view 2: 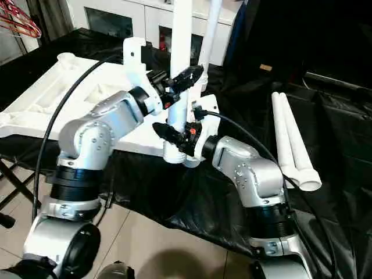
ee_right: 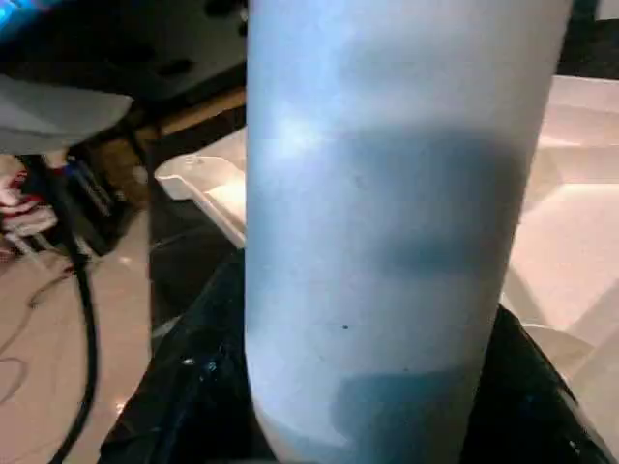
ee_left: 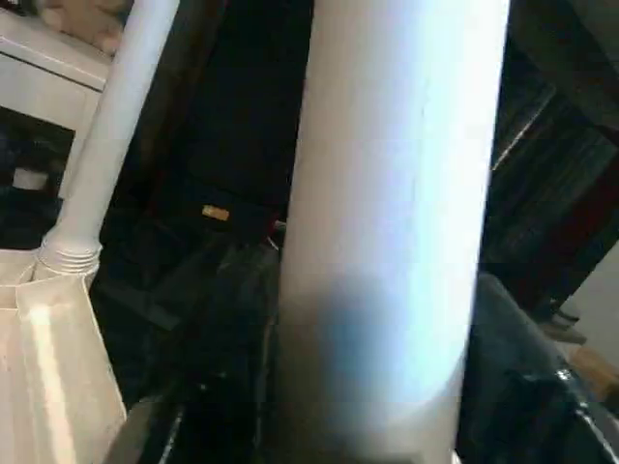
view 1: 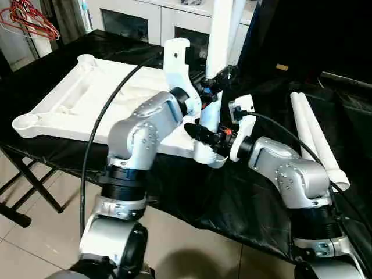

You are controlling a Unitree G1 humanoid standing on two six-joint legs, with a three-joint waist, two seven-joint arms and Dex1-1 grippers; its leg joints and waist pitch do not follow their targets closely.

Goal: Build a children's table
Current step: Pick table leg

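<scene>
White leg (view 2: 180, 70) at frame centre was grasped by left gripper (view 2: 177, 81) and right gripper (view 2: 177, 135); if you twisted unevenly, it could jam crooked in its socket (view 2: 174, 156).

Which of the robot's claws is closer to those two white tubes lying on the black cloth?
Right. The right gripper grips the upright leg low down, on the side toward the two loose legs; the left gripper holds it higher.

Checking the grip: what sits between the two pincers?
The upright leg: left pincer clasps it above, right pincer lower near the corner socket, seen in both eye views.
</scene>
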